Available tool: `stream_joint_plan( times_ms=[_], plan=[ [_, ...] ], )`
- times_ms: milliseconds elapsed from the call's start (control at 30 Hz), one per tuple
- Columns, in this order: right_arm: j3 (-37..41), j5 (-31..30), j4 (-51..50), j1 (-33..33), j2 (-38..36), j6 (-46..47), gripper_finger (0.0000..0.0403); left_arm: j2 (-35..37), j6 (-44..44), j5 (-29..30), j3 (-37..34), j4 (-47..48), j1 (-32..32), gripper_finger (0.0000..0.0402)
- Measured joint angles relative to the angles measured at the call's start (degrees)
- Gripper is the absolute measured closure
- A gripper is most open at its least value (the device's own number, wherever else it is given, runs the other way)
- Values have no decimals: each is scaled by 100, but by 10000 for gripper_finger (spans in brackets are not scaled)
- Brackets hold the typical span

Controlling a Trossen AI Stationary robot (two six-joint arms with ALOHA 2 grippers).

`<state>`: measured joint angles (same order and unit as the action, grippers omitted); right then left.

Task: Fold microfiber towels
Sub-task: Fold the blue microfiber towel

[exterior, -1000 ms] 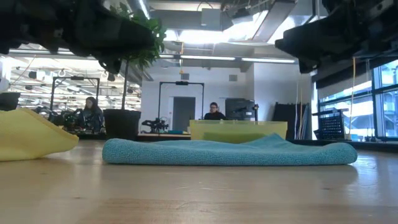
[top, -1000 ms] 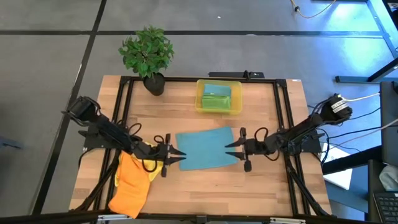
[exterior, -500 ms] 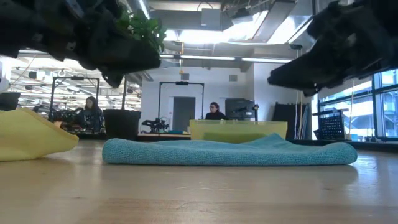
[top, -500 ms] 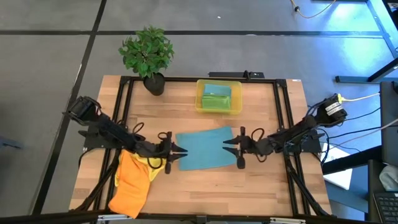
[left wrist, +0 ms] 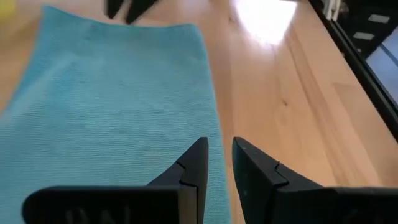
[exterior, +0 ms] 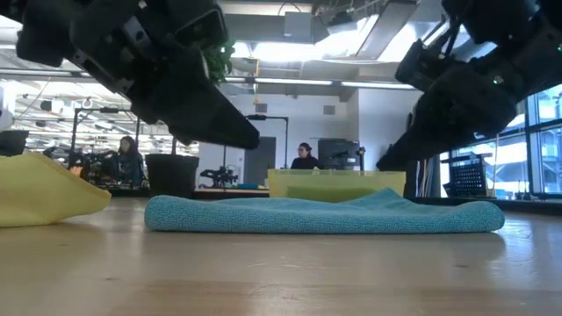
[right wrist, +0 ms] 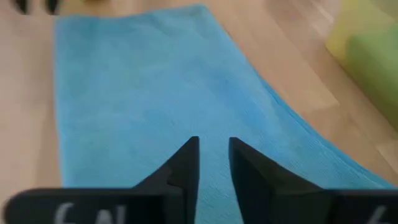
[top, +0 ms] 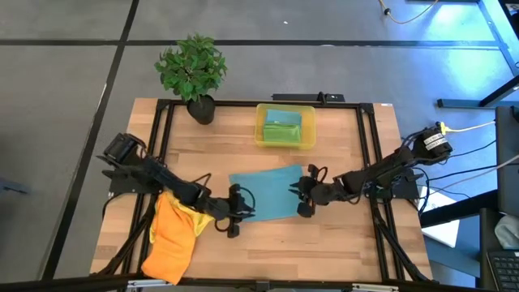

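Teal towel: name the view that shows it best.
The high view: the teal towel shows whole, flat between both arms. The low view shows only its near edge. Each wrist view shows part of its surface past that arm's own fingers.

Nothing to read here, folks. No word, label, brand or number shows clearly on any surface in these views.

Robotics lab: open hall, ceiling strip lights (exterior: 290,82), seated people (exterior: 304,158).
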<state>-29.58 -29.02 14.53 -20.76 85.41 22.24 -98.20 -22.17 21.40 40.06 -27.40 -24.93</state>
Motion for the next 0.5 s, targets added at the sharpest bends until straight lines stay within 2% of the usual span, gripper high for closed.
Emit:
stream_joint_plan(
  times_ms=[167, 233, 367, 500],
  plan=[
    [-4, 991, -101, 172, 0, -152, 377, -361, -1, -139, 223, -2, 25, 337],
    [-6, 903, -142, 217, 0, -141, 395, -448, -14, -174, 262, 0, 35, 337],
    [-6, 316, -661, 452, 0, 102, 393, -574, -372, -441, 307, 326, 136, 337],
    [-4, 255, -860, 886, 0, 110, 398, -578, -804, -484, 310, 836, 181, 337]
  ],
)
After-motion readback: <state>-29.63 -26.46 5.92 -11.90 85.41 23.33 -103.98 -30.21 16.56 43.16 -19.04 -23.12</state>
